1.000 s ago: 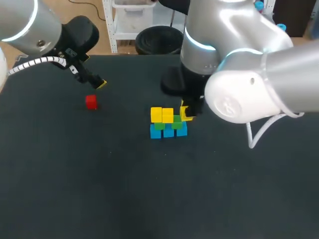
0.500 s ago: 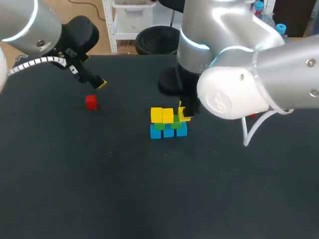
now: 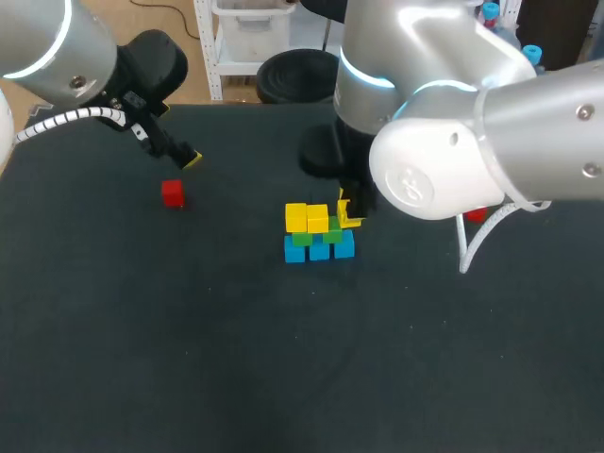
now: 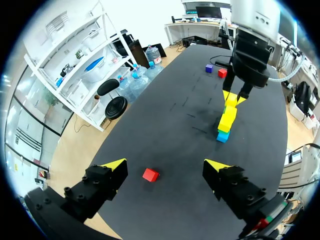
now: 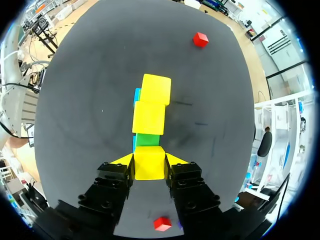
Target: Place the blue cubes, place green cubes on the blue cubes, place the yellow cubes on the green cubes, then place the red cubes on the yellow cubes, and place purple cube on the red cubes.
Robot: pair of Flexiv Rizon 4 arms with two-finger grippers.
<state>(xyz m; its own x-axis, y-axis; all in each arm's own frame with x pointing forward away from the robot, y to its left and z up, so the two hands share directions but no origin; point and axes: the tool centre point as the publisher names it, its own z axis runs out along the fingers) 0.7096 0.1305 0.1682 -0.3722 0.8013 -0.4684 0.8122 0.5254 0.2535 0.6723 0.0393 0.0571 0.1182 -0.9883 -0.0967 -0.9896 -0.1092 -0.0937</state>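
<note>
1. The right pincer was clamped on a small yellow cube. One yellow-tipped finger pressed each of two opposite faces, so the gap was only the cube's width.
2. The stack stood near the middle of the black counter. It had a row of blue cubes at the bottom and green cubes on them. Two yellow cubes sat side by side on the green, at the end away from the right pincer.
3. The held cube was in line with that top row, over the uncovered green end. Could not tell whether it rested on the green or hung just above it.
4. The left pincer was wide apart and held nothing, above the counter and well apart from the stack.
5. A red cube lay on the counter ahead of the left pincer, touching neither finger.
6. A second red cube and a purple cube lay close together on the counter beyond the right arm.
</note>
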